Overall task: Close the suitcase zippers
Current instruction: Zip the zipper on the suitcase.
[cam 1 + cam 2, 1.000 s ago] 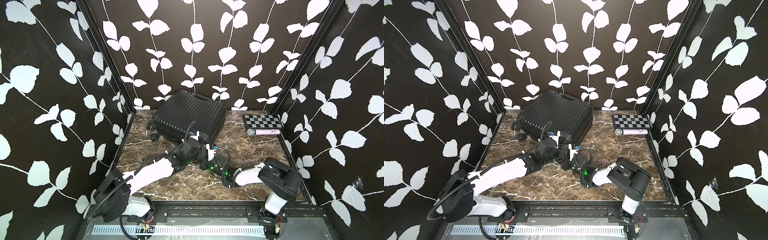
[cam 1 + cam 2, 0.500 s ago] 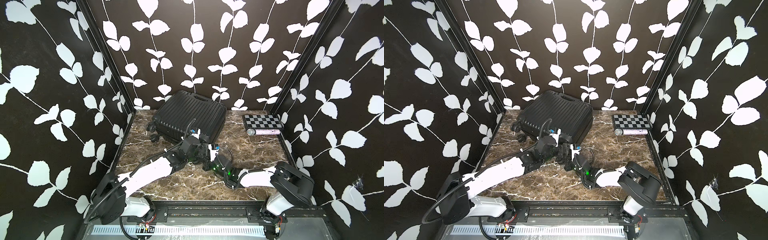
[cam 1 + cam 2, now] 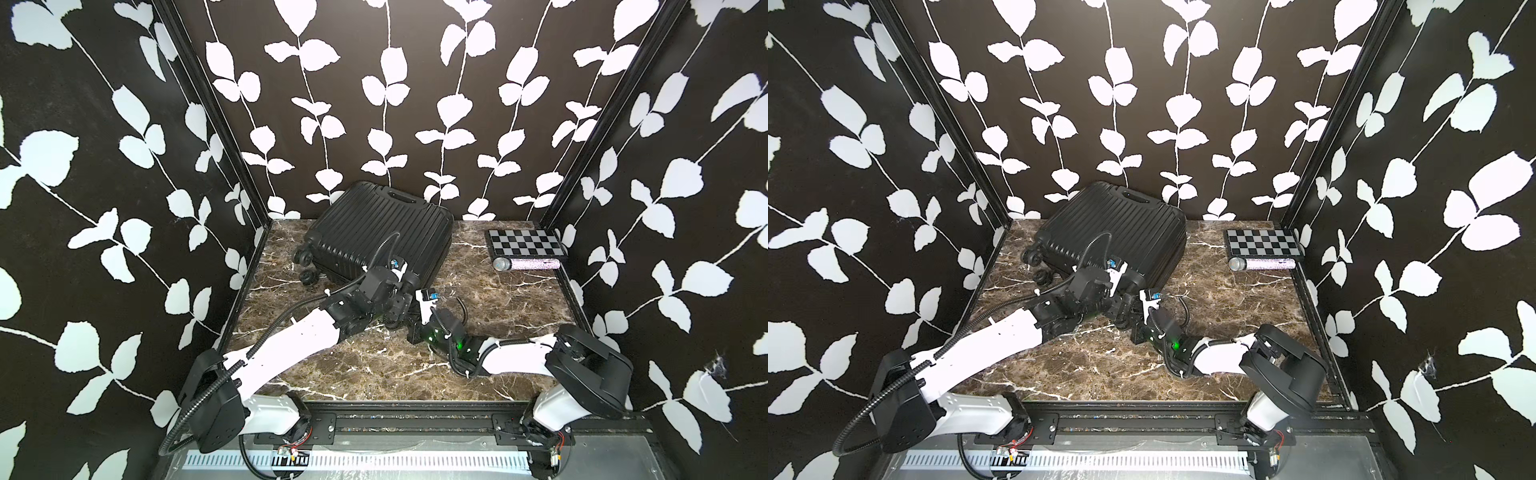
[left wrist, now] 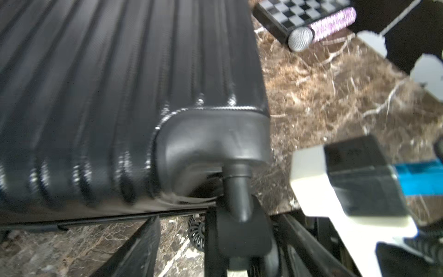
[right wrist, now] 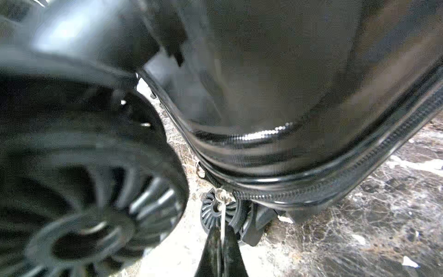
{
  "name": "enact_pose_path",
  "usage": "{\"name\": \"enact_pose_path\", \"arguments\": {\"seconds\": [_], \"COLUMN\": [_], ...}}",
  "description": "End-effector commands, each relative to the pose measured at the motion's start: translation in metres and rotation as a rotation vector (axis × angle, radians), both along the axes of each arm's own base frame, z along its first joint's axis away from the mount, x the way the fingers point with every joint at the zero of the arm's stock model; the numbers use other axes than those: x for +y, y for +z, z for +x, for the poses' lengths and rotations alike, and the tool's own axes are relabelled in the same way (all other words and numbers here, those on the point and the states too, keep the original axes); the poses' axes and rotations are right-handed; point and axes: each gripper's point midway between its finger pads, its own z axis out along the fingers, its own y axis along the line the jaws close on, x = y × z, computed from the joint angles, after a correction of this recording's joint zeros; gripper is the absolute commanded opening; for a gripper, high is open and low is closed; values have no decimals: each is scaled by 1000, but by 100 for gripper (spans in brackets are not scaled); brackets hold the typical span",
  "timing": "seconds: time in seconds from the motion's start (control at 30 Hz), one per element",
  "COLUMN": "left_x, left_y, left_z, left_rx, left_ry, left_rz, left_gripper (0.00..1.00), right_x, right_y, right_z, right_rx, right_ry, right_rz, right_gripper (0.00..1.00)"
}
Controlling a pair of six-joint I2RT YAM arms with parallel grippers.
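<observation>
The black ribbed suitcase (image 3: 374, 232) (image 3: 1113, 232) lies flat and closed at the back of the marble table. My left gripper (image 3: 405, 297) (image 4: 227, 251) is open at its near right corner, with a spinner wheel caster (image 4: 239, 215) standing between its fingers. My right gripper (image 3: 401, 322) (image 5: 223, 254) sits low beside it, shut on a thin pale zipper pull (image 5: 223, 223). The pull hangs from the slider (image 5: 221, 194) on the zipper track (image 5: 335, 177), which curves round the corner seam. The rest of the zippers is hidden.
A checkerboard plate (image 3: 525, 243) and a glittery microphone (image 3: 525, 264) lie at the back right. Patterned walls close in on three sides. The two wrists crowd together at the suitcase corner, and a large wheel (image 5: 84, 191) is close to the right wrist.
My left gripper's jaws have opened. The right arm has stretched out lower, with its elbow moved to the right and the gripper still shut at the suitcase corner.
</observation>
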Motion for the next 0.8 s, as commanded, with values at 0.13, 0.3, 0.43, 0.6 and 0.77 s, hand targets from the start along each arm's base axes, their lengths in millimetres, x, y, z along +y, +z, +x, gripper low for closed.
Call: {"name": "enact_pose_path", "arguments": {"seconds": [0.13, 0.3, 0.43, 0.6, 0.77], "left_x": [-1, 2, -9, -30, -41], "left_y": [-8, -20, -17, 0, 5], "left_z": [-3, -3, -4, -2, 2], "left_rx": [42, 75, 82, 65, 64], "left_ry": [-51, -40, -62, -86, -83], "left_rz": [81, 121, 70, -80, -145], "left_gripper": [70, 64, 43, 28, 24], "right_x": [9, 10, 14, 26, 40], "right_y": [10, 9, 13, 25, 35], "right_z": [-8, -8, -10, -13, -14], "right_rx": [-7, -3, 7, 43, 73], "right_ry": [54, 56, 71, 95, 115], "right_rz": [38, 39, 65, 183, 297], "right_gripper": [0, 0, 0, 0, 0]}}
